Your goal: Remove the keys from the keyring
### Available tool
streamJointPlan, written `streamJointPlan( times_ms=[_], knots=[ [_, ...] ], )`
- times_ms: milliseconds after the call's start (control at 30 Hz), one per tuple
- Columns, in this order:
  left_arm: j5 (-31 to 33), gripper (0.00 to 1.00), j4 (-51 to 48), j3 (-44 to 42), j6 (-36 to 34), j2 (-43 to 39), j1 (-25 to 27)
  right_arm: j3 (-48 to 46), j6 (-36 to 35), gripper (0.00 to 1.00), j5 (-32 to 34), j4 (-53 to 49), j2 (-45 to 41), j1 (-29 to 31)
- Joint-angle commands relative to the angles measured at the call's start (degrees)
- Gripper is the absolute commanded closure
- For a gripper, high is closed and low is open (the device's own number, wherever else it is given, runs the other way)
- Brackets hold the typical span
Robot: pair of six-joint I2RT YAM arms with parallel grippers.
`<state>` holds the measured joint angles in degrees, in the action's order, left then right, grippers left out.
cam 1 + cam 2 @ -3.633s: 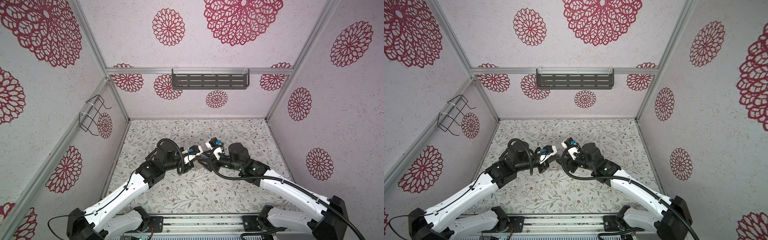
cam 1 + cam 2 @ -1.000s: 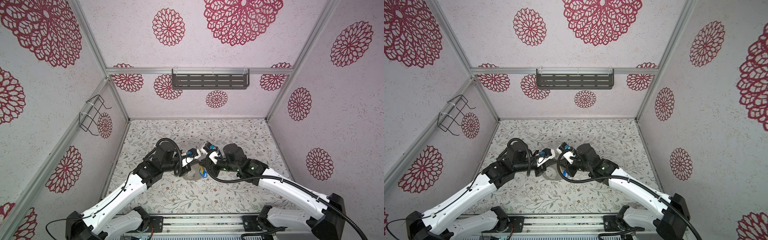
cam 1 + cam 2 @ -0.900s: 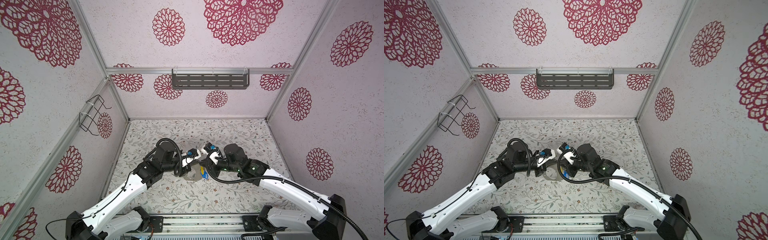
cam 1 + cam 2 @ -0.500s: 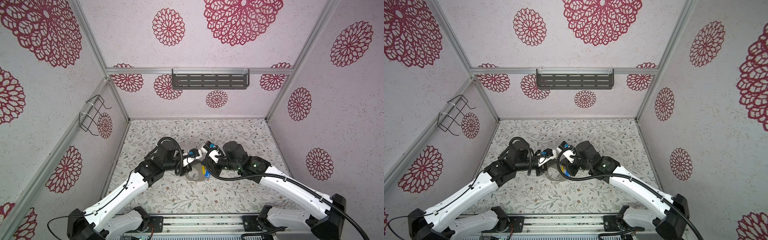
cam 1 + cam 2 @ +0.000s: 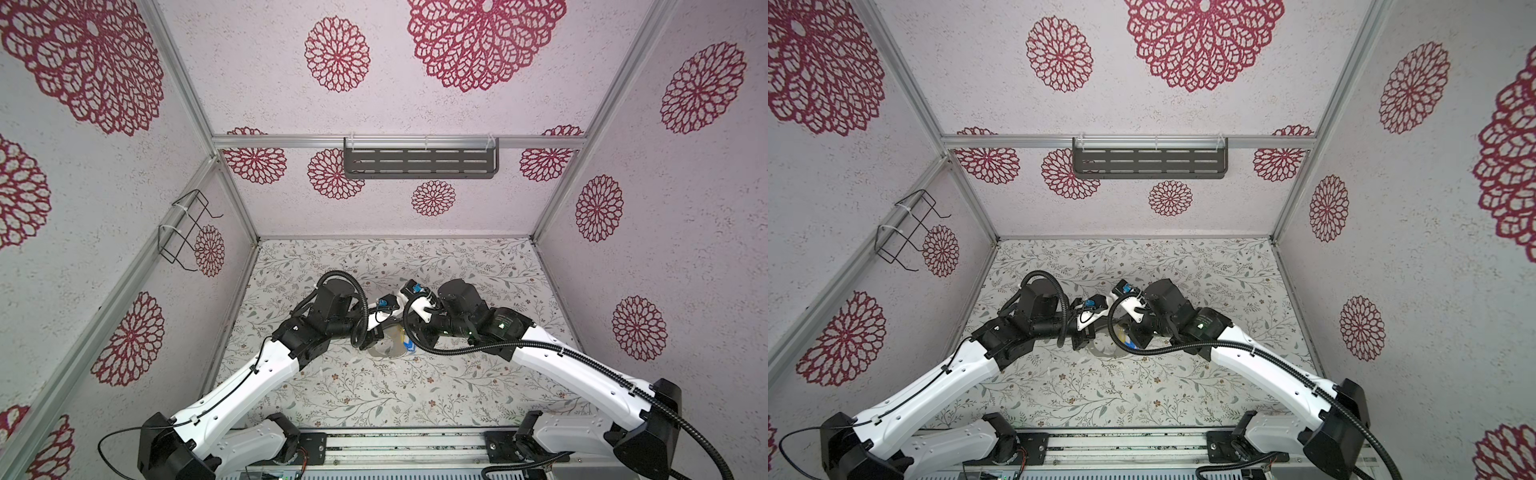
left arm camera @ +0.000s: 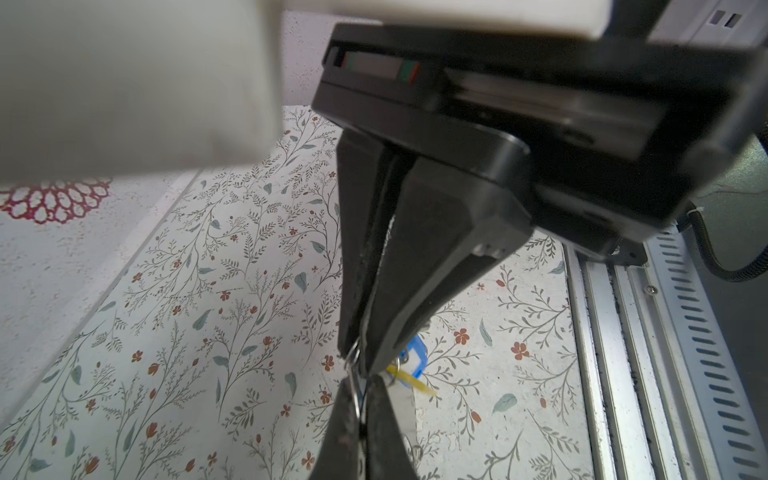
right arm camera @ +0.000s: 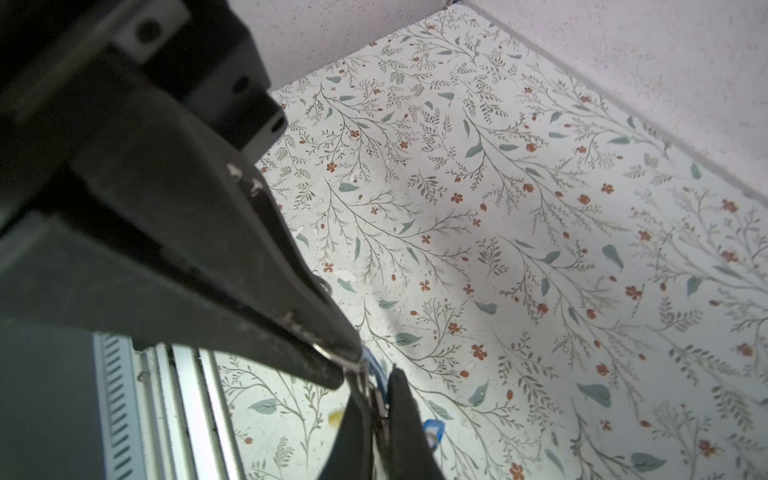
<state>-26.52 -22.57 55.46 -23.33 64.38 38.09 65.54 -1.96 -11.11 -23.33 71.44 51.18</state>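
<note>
Both grippers meet above the middle of the floral table. The keyring (image 5: 384, 351) (image 5: 1100, 350), a flat grey hoop, hangs between and below them. My left gripper (image 5: 372, 337) (image 5: 1082, 338) (image 6: 361, 384) is shut on its thin edge. A blue key tag (image 6: 415, 357) and a yellow one (image 6: 409, 380) dangle beside the fingers, and in both top views the keys (image 5: 406, 340) (image 5: 1125, 338) show next to the right gripper. My right gripper (image 5: 417, 338) (image 5: 1136, 336) (image 7: 379, 388) is shut on a small silver loop of a key. Another blue tag (image 7: 432, 428) hangs beyond it.
A grey slotted shelf (image 5: 419, 163) hangs on the back wall and a black wire rack (image 5: 185, 232) on the left wall. A metal rail (image 5: 395, 446) runs along the table's front edge, under both arm bases. Walls enclose the table on three sides.
The two grippers have drawn closer together since the earliest frames, and the hoop with its tags now shows hanging under them. Over the last second the right jaws closed a little more.
</note>
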Motion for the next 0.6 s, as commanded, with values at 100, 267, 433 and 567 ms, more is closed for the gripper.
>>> streamJointPlan(
  times_ms=[100, 267, 433, 567],
  knots=[
    [-1.57, 1.00, 0.01, 1.41, -0.65, 0.00, 0.39, 2.65, 0.04, 0.92, 1.21, 2.30, -1.65, 0.55],
    [-0.89, 1.00, -0.56, 0.66, -1.53, 0.31, 0.33, 5.43, -1.40, 0.91, 3.14, -0.89, -1.60, 0.53],
    [-2.14, 1.00, 0.01, 0.92, -1.80, 1.63, 0.49, 11.20, -1.30, 0.88, 1.80, -4.09, 1.49, 1.69],
    [-2.79, 1.00, -0.46, 1.93, -1.45, 3.25, 0.76, 14.52, -1.88, 0.84, 2.47, -4.91, 3.68, 3.20]
  ],
)
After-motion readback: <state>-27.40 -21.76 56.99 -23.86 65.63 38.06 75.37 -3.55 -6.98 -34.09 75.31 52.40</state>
